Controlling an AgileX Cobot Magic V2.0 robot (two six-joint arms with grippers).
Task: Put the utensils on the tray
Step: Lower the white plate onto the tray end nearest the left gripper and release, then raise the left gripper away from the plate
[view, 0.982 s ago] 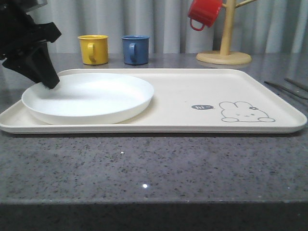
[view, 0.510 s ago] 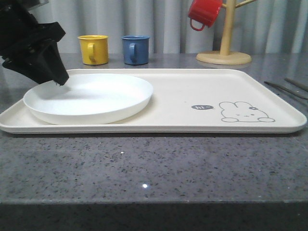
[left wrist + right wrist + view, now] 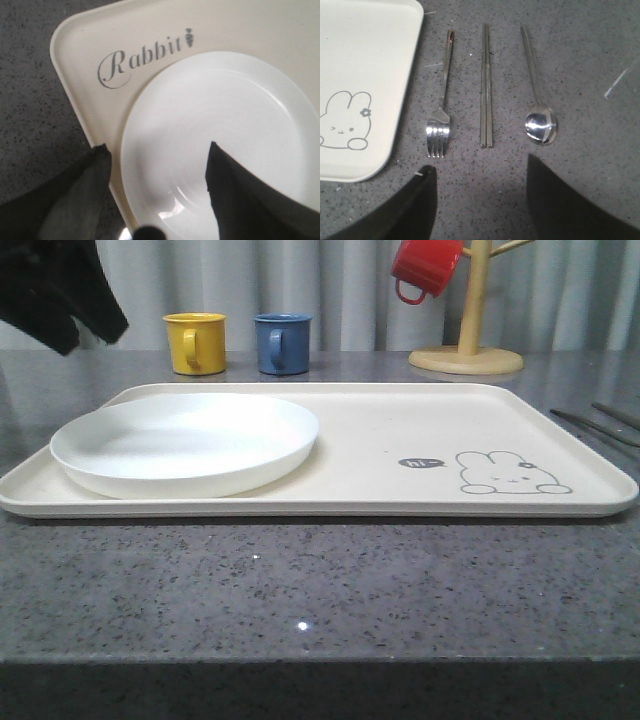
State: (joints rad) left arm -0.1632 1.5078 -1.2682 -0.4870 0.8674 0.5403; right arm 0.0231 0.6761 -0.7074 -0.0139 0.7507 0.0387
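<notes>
Grey speckled stone counter carries the tray across mid-frame of the front view, a white plate on its left half and the rabbit drawing at lower right; yellow mug, blue mug and a red mug on a wooden stand sit along the top. Off the tray, on the counter just beside its rabbit end, lie fork, chopsticks and spoon, side by side and apart; the right gripper hangs above them, spread wide and empty; the left gripper is likewise spread wide, holding nothing, over the plate's edge.
</notes>
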